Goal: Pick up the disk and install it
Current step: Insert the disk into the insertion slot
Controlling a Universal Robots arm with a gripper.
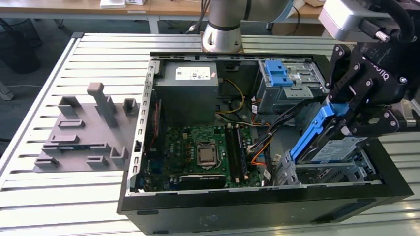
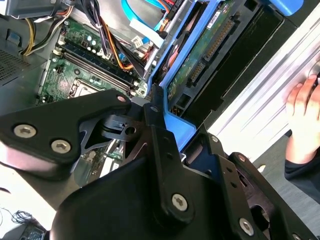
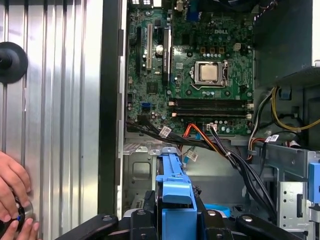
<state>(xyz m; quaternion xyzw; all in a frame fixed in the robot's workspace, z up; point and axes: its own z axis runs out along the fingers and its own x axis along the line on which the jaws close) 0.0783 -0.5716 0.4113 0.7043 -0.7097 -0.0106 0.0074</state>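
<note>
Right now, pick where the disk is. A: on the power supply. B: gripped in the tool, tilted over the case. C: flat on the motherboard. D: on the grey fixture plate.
B: the tool clamps the disk by its blue frame, tilted above the open case.

Bright, diffuse light: you see the slatted table (image 1: 39, 187) nearly washed out, with only soft shadows. The case (image 1: 262, 206) interior is dimmer. In the second wrist view the black gripper (image 2: 159, 117) loses detail against the disk (image 2: 200, 55) — close, soft-edged.
</note>
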